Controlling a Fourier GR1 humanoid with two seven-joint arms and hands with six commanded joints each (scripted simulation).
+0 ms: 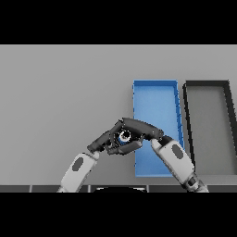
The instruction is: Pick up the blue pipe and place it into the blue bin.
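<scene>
Right hand (139, 128): I see its fingers curled around the blue pipe (125, 136), grasping it just beside the blue bin's left wall.
Left hand (105, 141): reaching in from lower left, fingers against the same pipe; I cannot tell whether they grip it.
Blue pipe: held between both hands, open end facing me.
Blue bin (155, 99): on the grey counter (60, 92), right forearm crossing it.
Black bin (207, 84): just right of the blue one.
</scene>
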